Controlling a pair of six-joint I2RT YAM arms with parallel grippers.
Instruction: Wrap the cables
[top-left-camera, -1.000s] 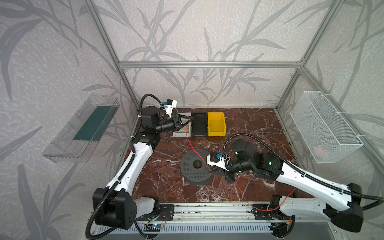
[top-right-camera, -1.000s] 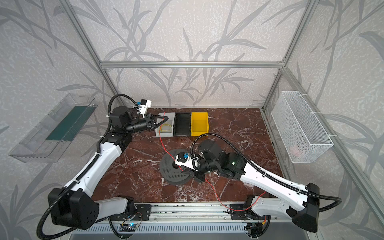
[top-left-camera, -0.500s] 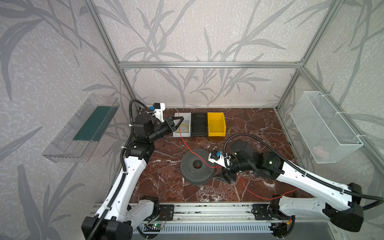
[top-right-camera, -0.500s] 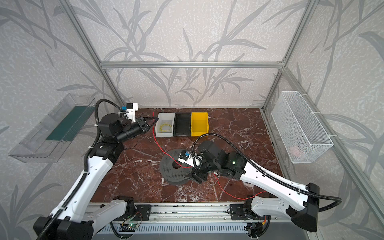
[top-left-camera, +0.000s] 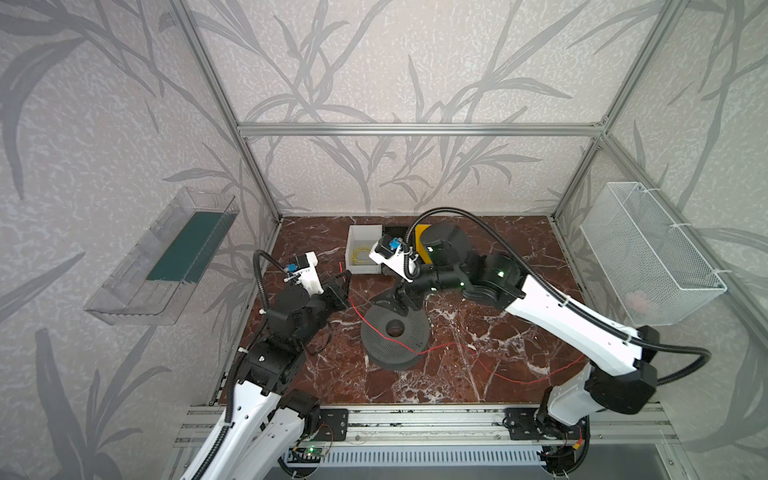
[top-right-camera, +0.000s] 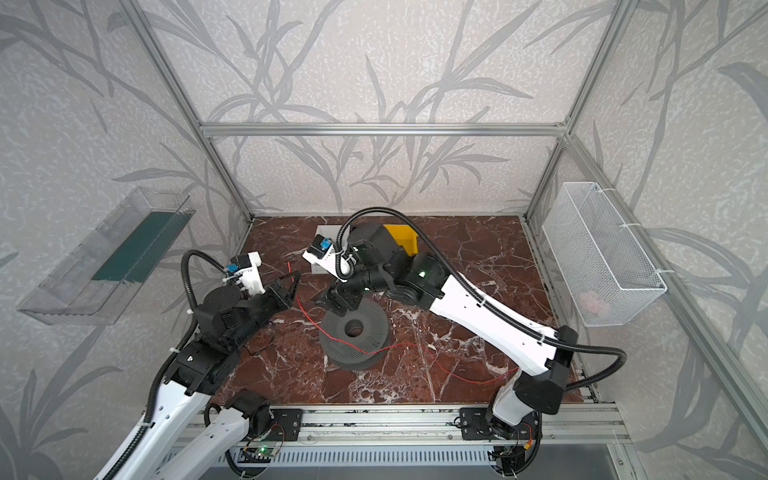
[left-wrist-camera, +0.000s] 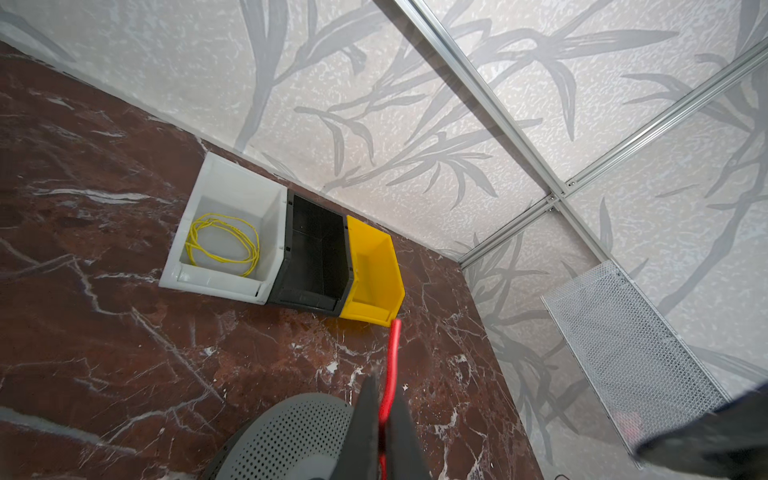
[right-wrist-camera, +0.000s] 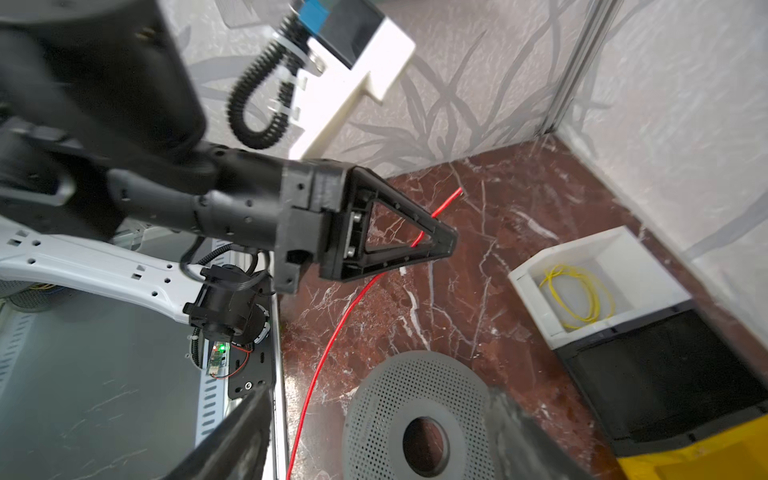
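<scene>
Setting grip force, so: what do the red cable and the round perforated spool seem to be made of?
Red cable: probably thin wire in a smooth, bright plastic coating; it bends in loose curves. Spool: seemingly rigid matt dark grey plastic, its flat face dotted with small holes.

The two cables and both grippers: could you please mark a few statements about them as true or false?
1. The left gripper is shut on the thin red cable. True.
2. The coiled thin yellow cable lies in the black plastic bin. False: it lies in the white plastic bin.
3. The right gripper holds the red cable. False: it is open over the dark grey perforated round spool, holding nothing.
4. The red cable passes over the spool's top face. True.
</scene>
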